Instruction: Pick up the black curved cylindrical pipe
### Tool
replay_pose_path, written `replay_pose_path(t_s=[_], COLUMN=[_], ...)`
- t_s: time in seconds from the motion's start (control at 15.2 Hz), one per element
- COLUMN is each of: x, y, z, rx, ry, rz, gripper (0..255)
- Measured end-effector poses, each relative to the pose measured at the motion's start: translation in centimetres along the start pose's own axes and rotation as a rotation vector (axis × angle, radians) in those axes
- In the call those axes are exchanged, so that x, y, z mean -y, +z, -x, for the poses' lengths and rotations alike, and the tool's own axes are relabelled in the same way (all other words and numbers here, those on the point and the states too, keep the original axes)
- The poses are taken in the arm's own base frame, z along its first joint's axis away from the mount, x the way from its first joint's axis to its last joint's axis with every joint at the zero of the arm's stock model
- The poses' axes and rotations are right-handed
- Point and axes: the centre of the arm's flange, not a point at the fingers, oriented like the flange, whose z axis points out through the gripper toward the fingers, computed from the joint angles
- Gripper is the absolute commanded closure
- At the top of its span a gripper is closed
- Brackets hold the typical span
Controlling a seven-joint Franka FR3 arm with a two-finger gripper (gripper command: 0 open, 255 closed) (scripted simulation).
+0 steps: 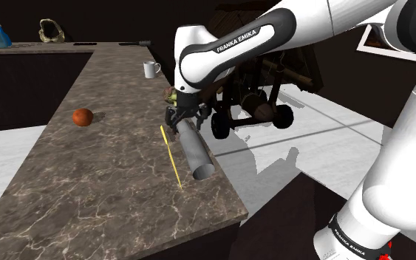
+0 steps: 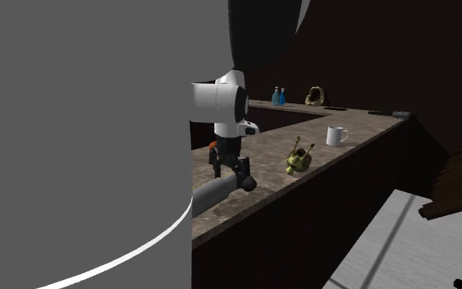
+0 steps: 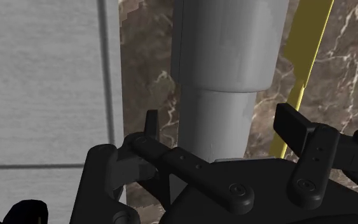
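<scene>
The pipe is drawn grey, a short tube with a thicker section, lying on the brown marble counter close to its edge on the shoulder view's right. My black gripper comes down over the pipe's far end. In the wrist view the fingers straddle the pipe with a strip of marble showing on each side, so my gripper stands open around it. From the second exterior view the pipe lies below my gripper along the counter's edge.
A thin yellow stick lies right beside the pipe. A red ball, a white mug and a small gold figure stand further along the counter. The floor drops off just past the pipe, with a dark wooden cart there.
</scene>
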Motion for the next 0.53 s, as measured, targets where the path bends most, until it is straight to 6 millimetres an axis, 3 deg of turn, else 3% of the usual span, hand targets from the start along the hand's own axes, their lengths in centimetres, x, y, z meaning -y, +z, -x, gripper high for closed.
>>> replay_pose_path(t_s=[0.07,0.13,0.53], x=[0.1,0.11,0.15], y=[0.43,0.57,0.6], z=[-0.01,-0.01,-0.02], rx=[0.0,0.0,-0.002], ry=[0.0,0.0,0.0], rz=[0.0,0.0,-0.001], gripper=[0,255,255])
